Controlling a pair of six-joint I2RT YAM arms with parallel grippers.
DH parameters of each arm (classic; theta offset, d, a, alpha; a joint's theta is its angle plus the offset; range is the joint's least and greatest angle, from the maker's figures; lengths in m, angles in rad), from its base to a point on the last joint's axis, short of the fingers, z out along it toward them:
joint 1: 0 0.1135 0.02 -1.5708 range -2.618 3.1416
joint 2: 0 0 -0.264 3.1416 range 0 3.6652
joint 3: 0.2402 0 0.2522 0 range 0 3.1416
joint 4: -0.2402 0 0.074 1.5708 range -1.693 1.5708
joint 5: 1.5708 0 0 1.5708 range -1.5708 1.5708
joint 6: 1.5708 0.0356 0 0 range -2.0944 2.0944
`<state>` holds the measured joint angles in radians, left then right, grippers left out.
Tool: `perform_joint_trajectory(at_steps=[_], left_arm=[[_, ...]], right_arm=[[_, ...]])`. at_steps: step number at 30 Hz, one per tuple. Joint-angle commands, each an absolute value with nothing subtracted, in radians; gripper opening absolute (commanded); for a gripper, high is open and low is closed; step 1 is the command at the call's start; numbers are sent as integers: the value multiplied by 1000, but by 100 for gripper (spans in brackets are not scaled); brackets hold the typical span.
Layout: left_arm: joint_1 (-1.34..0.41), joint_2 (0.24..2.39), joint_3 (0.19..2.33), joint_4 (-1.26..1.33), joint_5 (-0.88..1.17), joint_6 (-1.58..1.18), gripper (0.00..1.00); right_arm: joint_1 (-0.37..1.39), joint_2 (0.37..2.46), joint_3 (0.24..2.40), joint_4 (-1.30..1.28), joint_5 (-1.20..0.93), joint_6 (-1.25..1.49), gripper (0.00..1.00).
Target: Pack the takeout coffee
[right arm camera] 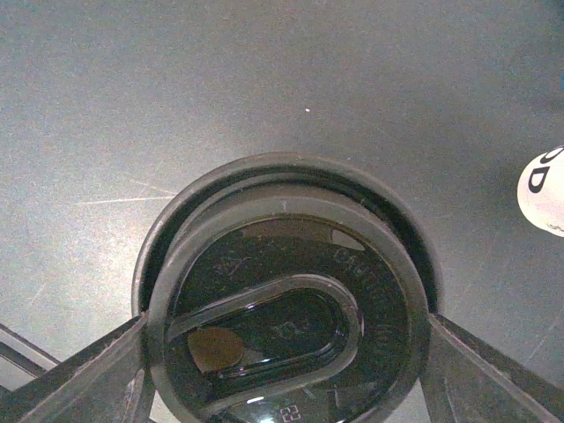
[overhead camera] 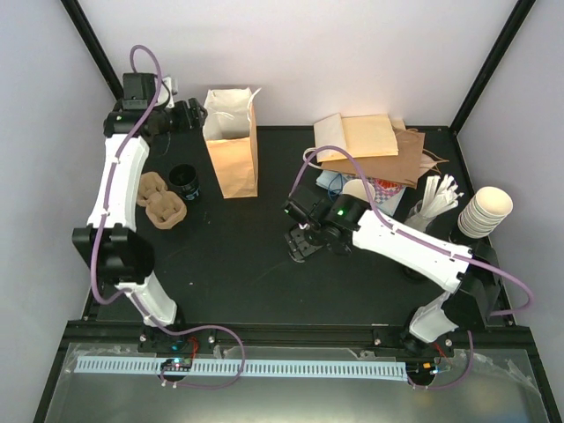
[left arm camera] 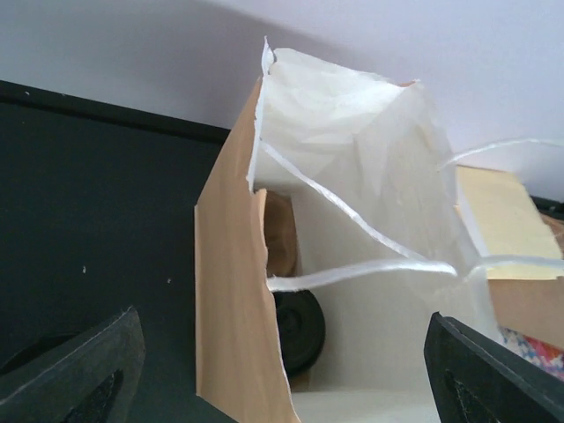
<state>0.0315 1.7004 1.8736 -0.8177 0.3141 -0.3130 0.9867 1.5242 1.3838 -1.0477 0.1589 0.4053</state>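
Right hand (overhead camera: pixel 300 242) straddles coffee lid (right arm camera: pixel 286 326); gripping or not, cannot tell. Left hand (overhead camera: pixel 182 115) open, empty, by bag (overhead camera: pixel 231 145). Risk: lifting by lid pops it off, spills.

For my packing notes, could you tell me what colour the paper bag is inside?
The paper bag is white inside, clearest in the left wrist view.

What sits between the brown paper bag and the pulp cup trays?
A small black cup stands there, apart from the brown paper bag and beside the pulp cup trays; only the top view shows it clearly.
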Motion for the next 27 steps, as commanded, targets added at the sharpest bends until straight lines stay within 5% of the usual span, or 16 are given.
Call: perform_joint_trajectory(at_steps=[1, 17, 20, 25, 27], left_arm=[[18, 1784, 2004, -951, 282, -250, 88], [-56, 1957, 2128, -1061, 240, -158, 73], [-64, 1967, 2139, -1067, 232, -139, 61], [-74, 1972, 2168, -1075, 226, -112, 23], [-86, 1959, 2169, -1074, 224, -102, 18]], right_arm=[[975, 1479, 1381, -1048, 187, 399, 80], [942, 1426, 1364, -1070, 207, 394, 79], [938, 1421, 1365, -1074, 210, 396, 79], [930, 1410, 1376, -1095, 223, 388, 79], [923, 1405, 1390, -1108, 229, 376, 79]])
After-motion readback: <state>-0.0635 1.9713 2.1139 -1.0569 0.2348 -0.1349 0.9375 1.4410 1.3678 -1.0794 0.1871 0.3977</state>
